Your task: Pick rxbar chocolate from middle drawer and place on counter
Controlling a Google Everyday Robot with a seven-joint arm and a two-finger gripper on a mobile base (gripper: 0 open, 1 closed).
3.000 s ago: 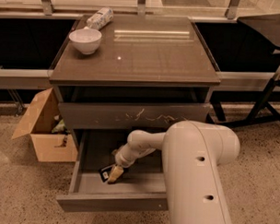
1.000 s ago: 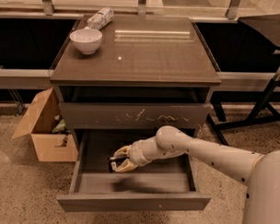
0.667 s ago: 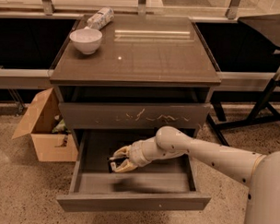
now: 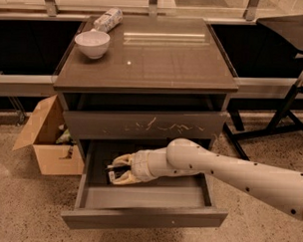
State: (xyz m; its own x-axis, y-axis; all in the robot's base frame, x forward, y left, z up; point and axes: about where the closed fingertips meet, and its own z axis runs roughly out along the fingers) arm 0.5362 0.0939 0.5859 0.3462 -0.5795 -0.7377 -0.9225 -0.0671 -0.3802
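The rxbar chocolate (image 4: 111, 174) shows only as a small dark piece with a pale patch of print, sitting between the tips of the gripper (image 4: 116, 170). The two pale fingers (image 4: 124, 159) are drawn in around it, one above and one below as the camera sees them, with only a narrow gap left where the bar sits. Most of the wrapper is hidden by them. The little that shows peeks out at the fingertips, on the side away from the arm (image 4: 229, 171). Which way its long axis runs cannot be told.

Gripper and bar are inside the open middle drawer (image 4: 143, 218), in its left half. The drawer's plain front lies below the gripper, nearer the camera. Whether the bar touches the drawer floor cannot be told.

Just above the gripper is the closed drawer front with whitish scratches (image 4: 141, 125), and above that the glossy counter (image 4: 158, 58). On the counter, well above the gripper and to its left, stands a white bowl (image 4: 92, 43), with a pale packet (image 4: 107, 20) lying just behind it. Left of the gripper, outside the cabinet, an open cardboard box (image 4: 41, 134) sits on the floor; its contents are unclear.
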